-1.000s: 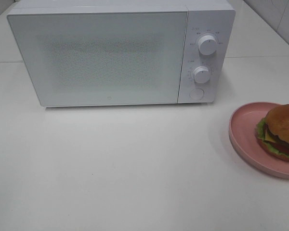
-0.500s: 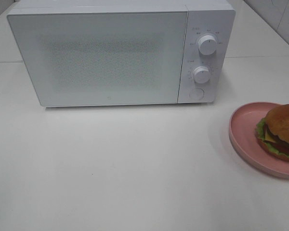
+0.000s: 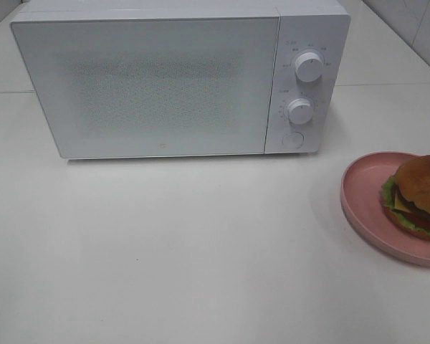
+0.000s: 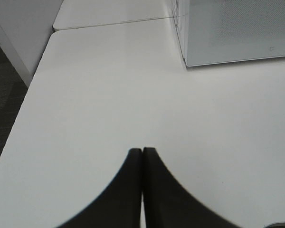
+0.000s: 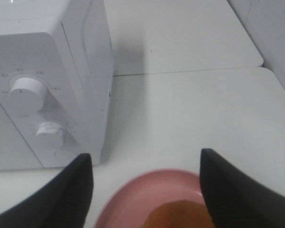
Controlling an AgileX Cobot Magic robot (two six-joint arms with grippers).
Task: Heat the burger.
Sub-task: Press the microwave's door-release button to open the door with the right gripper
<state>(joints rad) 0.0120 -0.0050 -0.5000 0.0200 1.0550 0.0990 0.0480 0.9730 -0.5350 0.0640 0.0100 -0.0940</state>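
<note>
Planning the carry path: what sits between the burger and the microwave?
Only the rim of the pink plate and bare white table lie between the burger and the microwave, as the exterior high view shows.

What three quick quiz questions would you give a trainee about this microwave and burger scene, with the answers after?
1. True or false: the microwave is closed.
2. The burger sits on: A) the bare table, B) the pink plate, C) top of the microwave.
3. Which claw is open?

Key: 1 true. 2 B. 3 the right claw; the left claw is shut.
</note>
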